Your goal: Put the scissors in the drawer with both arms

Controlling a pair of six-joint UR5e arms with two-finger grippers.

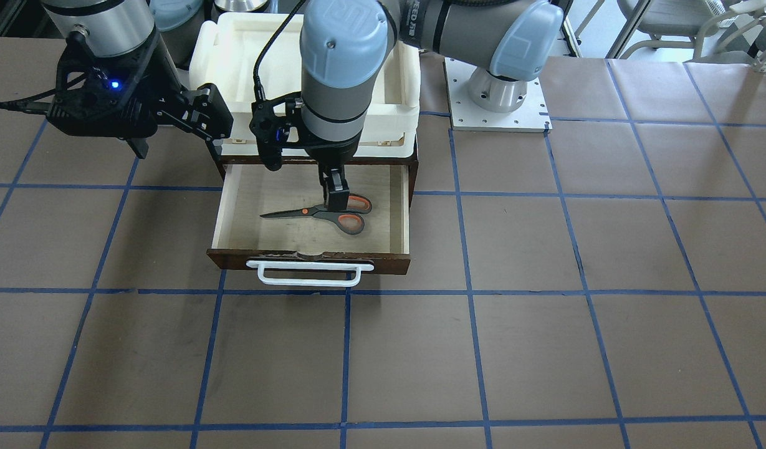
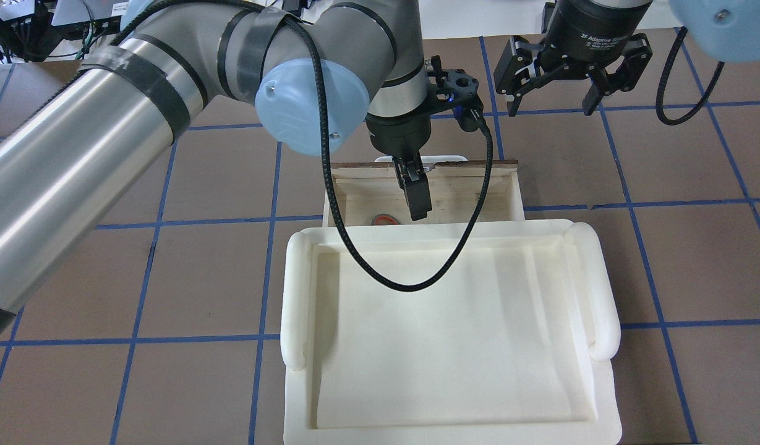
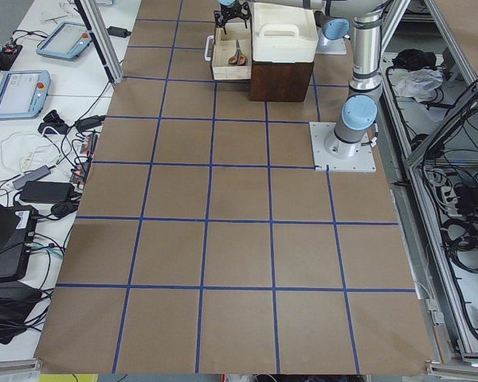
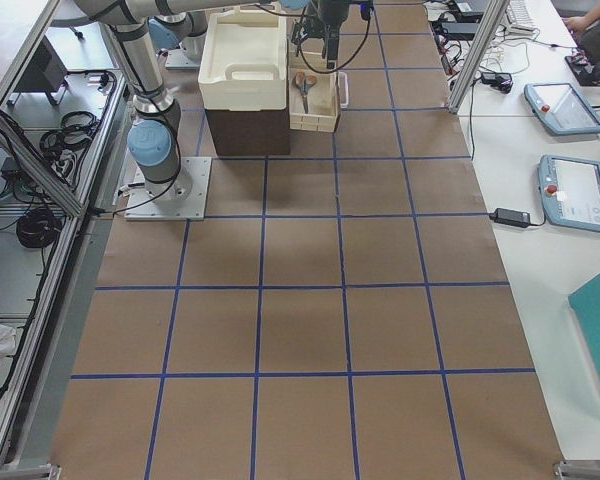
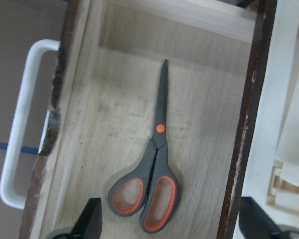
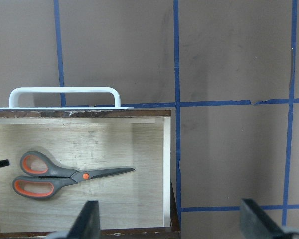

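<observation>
- Scissors lie flat on the plywood floor of the drawer, approx mid-floor, blades shut and running parallel w/ the drawer front.
- Blade tip points toward robot's right; grey loops w/ orange-red lining point toward its left. Orange pivot dot faces up.
- Drawer is pulled out of a dark brown cabinet. Its white bar handle faces away from the robot.
- Left gripper points down above the drawer, over the handle-loop end of the scissors. It is released: in the left wrist view the jaws stand wide, one on each side of the loops, and neither touches them. Nothing is held.
- Right gripper hangs above the bench, just off the drawer's side on robot's right, higher than the left one. Jaws spread wide, nothing between them.
- White plastic tray sits on top of the cabinet, behind the open drawer.
- Bench is covered in brown paper w/ a blue tape grid.
</observation>
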